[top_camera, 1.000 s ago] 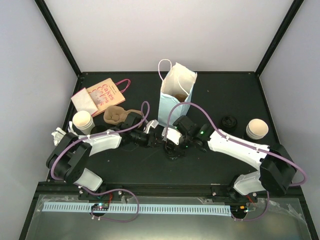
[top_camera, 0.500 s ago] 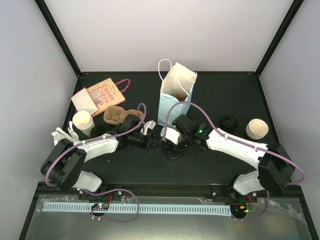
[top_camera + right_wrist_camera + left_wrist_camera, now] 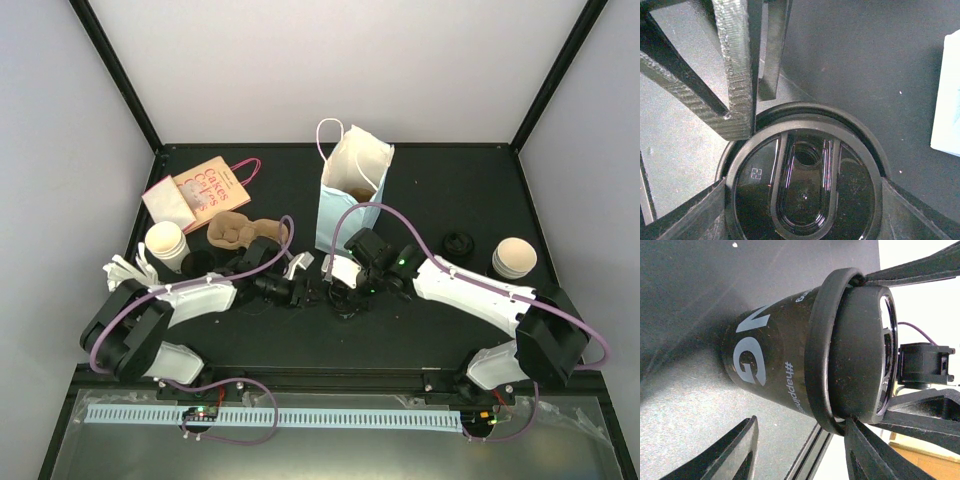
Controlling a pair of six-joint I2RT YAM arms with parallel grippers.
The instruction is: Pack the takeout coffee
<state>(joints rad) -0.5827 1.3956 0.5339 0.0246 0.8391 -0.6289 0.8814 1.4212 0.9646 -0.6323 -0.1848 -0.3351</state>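
Black counter [image 3: 420, 320] carries everything. The biggest item is the white-and-blue paper bag [image 3: 350, 195], standing upright at back ctr w/ mouth open & something brown showing inside. The brown cup carrier [image 3: 232, 230] lies well to its left. The task's thing, the black cup [image 3: 765, 360], stands upright on the counter just in front of the bag, between the two arms, w/ the black lid [image 3: 805, 190] on top. Right end effector [image 3: 345, 288] comes down from above & clamps the lid rim, one finger touching each side. Left end effector [image 3: 312, 288] sits low beside the cup w/ jaws spread & nothing held; one finger is clear of the cup wall, the other is very near the lid rim, and contact can't be told. Step in hand is prob. handing the lidded cup over to the right arm for the lift into the bag. To do it well, back the left fingers fully off first, sideways & low, so they don't snag the rim or tip the cup. The right grip is on the lid only, so if the lid isn't snapped down all round (can't confirm from here) the cup could drop out. Press down before lifting, or regrip lower on the cup wall. Then lift straight up, keep it vertical, clear the bag's top edge & handle, and lower slowly through the mouth w/o brushing the thin paper sides.
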